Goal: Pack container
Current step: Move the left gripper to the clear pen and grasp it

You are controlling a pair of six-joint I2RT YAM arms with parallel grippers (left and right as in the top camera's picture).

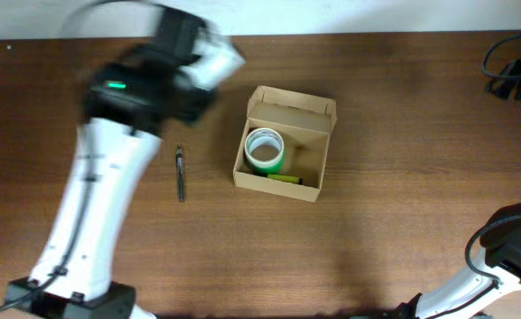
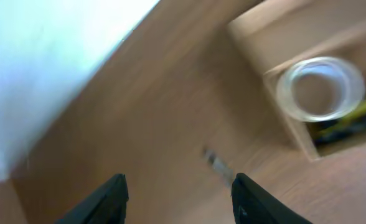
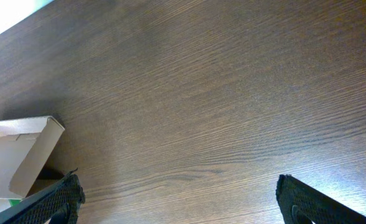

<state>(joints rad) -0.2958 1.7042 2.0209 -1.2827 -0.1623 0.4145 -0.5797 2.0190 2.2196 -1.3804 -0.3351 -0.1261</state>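
Observation:
The container (image 1: pixel 319 151), a small tan cardboard box with its flap lid open at the back, stands at the table's centre. Inside it lie a green-sided tape roll (image 1: pixel 264 150) and a yellow-green item (image 1: pixel 284 178). A dark pen (image 1: pixel 180 172) lies on the table left of the box. My left gripper (image 2: pixel 180 199) is open and empty, blurred, above the table left of the box; the left wrist view shows the box (image 2: pixel 282 118), the roll (image 2: pixel 320 88) and the pen (image 2: pixel 217 165). My right gripper (image 3: pixel 177 205) is open and empty at the back right, with the box (image 3: pixel 27 149) at the view's left edge.
My right gripper and its black cable are above the table's back right corner. The table's far edge (image 1: pixel 331 34) meets a white wall. My left arm (image 1: pixel 92 213) spans the left side of the table.

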